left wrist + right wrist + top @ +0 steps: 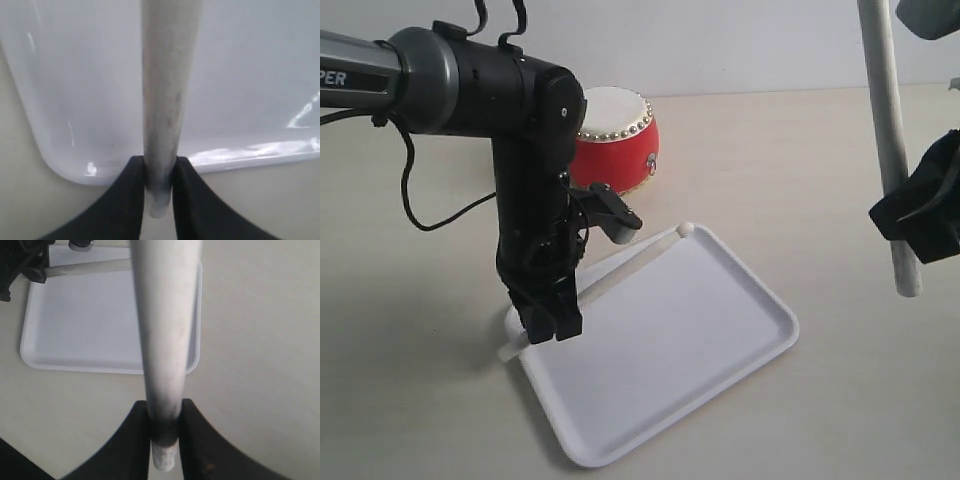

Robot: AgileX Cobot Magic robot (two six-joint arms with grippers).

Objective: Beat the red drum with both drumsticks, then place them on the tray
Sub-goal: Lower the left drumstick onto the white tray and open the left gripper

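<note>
Beige tabletop and white wall
The matte tabletop runs back to the plain wall, meeting it along a straight edge.

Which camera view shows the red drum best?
The exterior view: the red drum stands behind the left arm, partly hidden, its cream top and gold studs visible. Neither wrist view shows it.

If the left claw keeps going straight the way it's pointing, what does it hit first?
Most likely the tray rim: the left claw, shut on a drumstick, points down at its edge. It may touch the table just beside; depth is unclear.
</note>
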